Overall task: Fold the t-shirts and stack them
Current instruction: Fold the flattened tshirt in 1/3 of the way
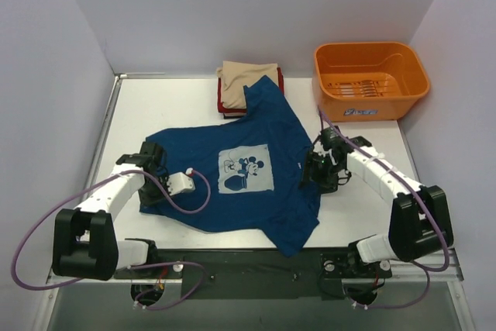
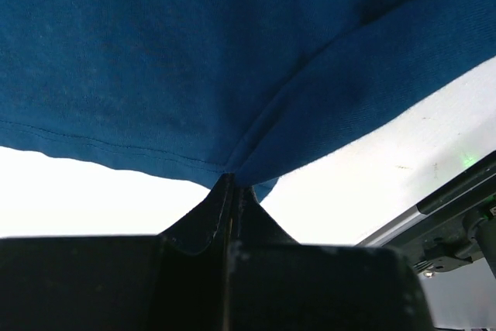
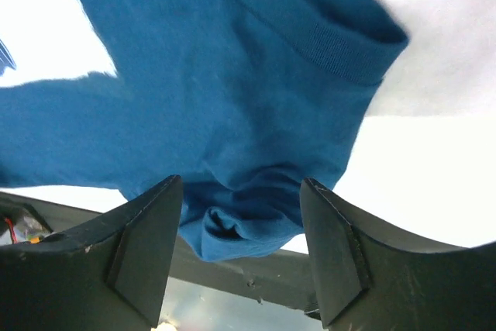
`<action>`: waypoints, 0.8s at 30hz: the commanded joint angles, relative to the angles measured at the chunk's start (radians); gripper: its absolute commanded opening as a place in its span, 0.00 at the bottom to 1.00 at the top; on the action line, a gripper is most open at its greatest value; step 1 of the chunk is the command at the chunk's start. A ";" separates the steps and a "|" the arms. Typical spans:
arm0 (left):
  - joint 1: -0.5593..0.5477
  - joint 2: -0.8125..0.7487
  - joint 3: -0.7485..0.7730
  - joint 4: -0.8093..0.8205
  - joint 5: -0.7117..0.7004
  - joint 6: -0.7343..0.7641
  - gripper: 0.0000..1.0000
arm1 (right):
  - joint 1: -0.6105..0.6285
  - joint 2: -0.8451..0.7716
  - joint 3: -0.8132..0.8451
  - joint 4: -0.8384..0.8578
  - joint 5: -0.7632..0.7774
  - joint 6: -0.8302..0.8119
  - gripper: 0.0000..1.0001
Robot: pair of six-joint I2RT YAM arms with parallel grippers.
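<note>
The white table carries everything, and the blue shirt lies spread across its middle, print up. The shirt lies sideways: hem toward the left arm, collar toward the right arm. One sleeve runs out toward the far side and the other toward the near edge.

The orange tub stands beyond the shirt's collar side, at the far right corner, clear of the cloth. The left arm reaches in to the shirt's hem side. The right arm reaches in to its collar side.

The stack of folded shirts sits just beyond the blue shirt's far sleeve, beige on top with red and a dark layer under it. That sleeve lies over the stack's near right corner.

The pale square print, a cartoon mouse, sits at the middle of the shirt, between the two grippers.

A purple cable loops out from the left arm, on the side away from the shirt.

The left gripper is pressed together on the shirt's stitched edge. It pinches a fold of blue cloth that fans out from its tips above the table.

The right gripper stands spread at the collar side. A small bunch of blue cloth lies between its two fingers. Whether the fingers touch that bunch cannot be told. The ribbed collar lies just past them.
</note>
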 commanded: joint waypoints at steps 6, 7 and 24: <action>-0.014 -0.052 -0.008 0.004 0.035 -0.031 0.00 | 0.061 -0.293 -0.014 -0.366 0.197 0.185 0.54; -0.013 -0.055 -0.008 0.004 0.035 -0.039 0.00 | 0.081 -0.332 -0.042 -0.365 0.187 0.226 0.53; -0.020 -0.064 0.016 -0.020 0.041 -0.083 0.00 | 0.304 -0.245 -0.401 0.106 0.197 0.560 0.47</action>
